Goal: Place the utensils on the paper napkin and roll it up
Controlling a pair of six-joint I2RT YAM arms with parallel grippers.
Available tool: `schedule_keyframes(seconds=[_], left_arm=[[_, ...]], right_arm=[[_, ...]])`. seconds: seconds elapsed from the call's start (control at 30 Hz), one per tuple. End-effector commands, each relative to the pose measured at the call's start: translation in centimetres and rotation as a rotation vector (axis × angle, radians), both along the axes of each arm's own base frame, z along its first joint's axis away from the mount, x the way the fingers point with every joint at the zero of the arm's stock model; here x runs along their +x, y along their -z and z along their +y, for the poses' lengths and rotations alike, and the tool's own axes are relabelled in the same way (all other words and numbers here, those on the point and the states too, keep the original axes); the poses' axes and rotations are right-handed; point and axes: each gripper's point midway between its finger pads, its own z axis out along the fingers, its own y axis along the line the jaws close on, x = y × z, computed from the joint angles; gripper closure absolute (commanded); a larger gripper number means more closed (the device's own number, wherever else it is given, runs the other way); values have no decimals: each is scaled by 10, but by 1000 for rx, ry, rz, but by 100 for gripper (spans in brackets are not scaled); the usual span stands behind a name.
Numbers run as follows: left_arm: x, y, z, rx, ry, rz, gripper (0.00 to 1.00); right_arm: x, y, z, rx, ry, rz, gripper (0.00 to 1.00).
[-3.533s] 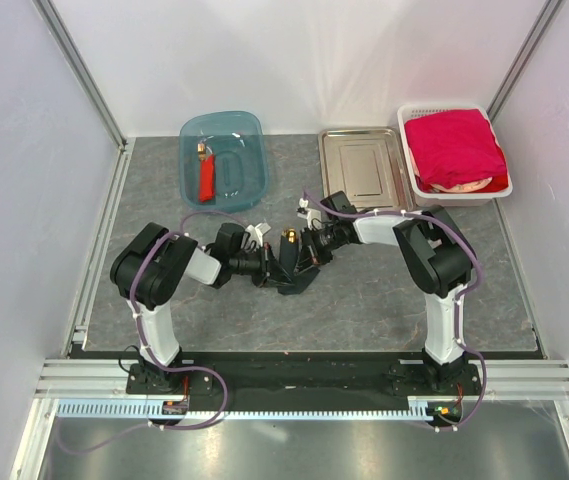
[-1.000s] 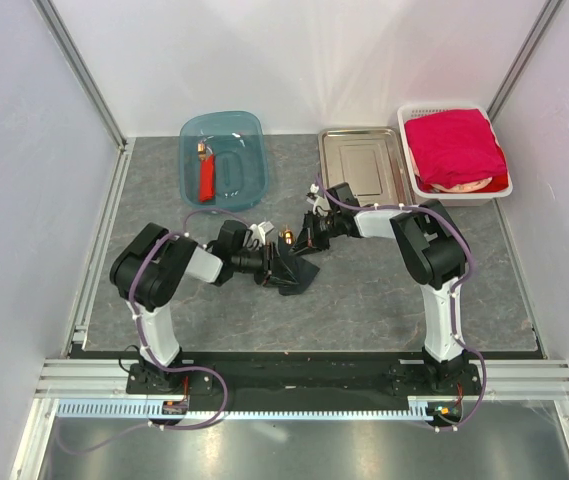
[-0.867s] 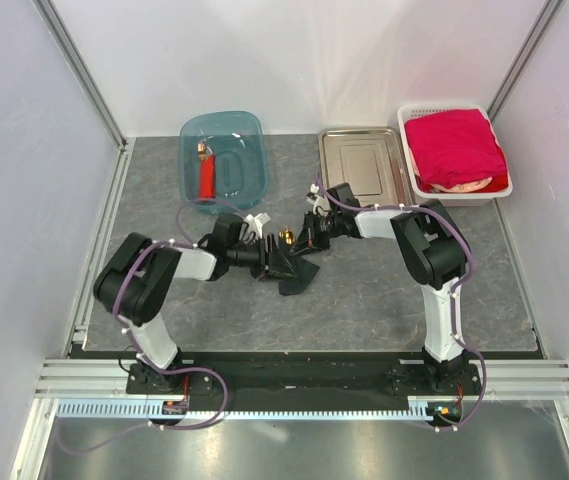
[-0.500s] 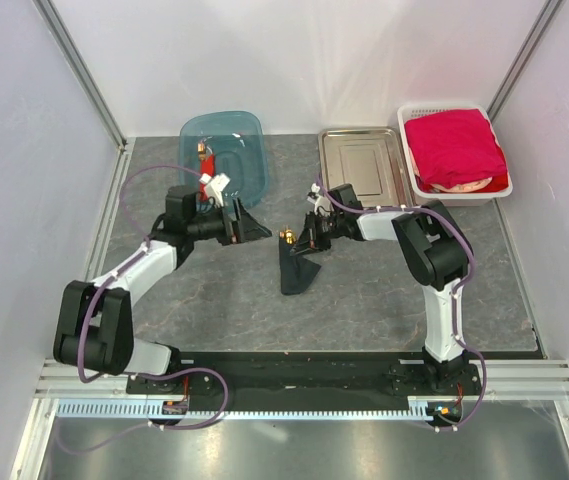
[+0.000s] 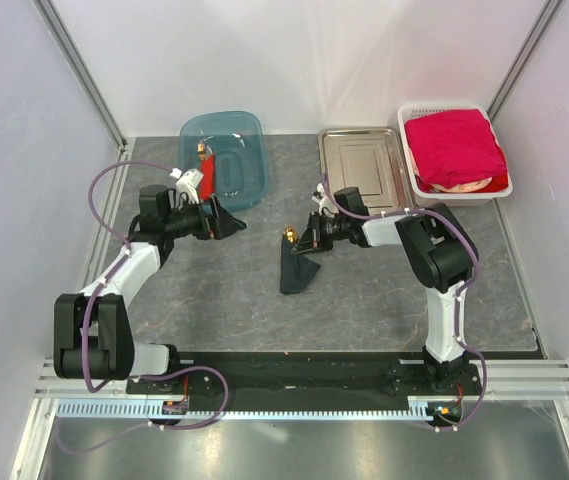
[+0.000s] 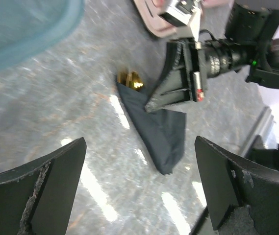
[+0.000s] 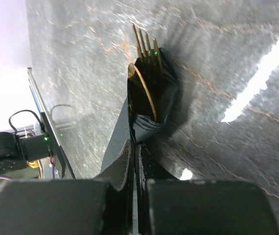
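My right gripper (image 5: 308, 244) was pinched shut on an edge of the rolled paper napkin (image 5: 297, 270), which lay near the middle of the tabletop (image 5: 374, 300). The utensils (image 7: 146, 54) poked from its far end: fork tines and what looked like a spoon bowl. My left gripper (image 5: 232, 224) hung wide open near the far left corner, beside the blue tub (image 5: 249, 125) holding a rolled red napkin with utensils. At the far right corner the white basket (image 5: 434, 105) held a red cloth (image 5: 454, 145), with the steel tray (image 5: 364, 172) just beside it.
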Motion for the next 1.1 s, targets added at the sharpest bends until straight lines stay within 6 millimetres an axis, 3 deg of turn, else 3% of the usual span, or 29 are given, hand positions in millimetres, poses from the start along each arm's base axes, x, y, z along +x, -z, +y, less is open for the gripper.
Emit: schedule_keyframes(seconds=[0.0, 0.07, 0.2, 0.43, 0.83, 1.07], left_arm=[[15, -35, 11, 71, 48, -212, 0], [12, -29, 11, 103, 107, -205, 0], [20, -39, 25, 94, 75, -234, 0], [-7, -43, 6, -46, 189, -257, 4], [-40, -39, -9, -102, 362, -379, 6], [-49, -46, -20, -155, 382, -343, 11]], right_arm=[[13, -49, 11, 120, -17, -141, 100], [13, -54, 12, 137, -19, -148, 100], [15, -59, 14, 157, -13, -163, 100], [13, -79, 19, 229, -26, -188, 100], [-3, -140, 33, 363, -147, -293, 100], [-22, -192, 44, 470, -216, -351, 100]])
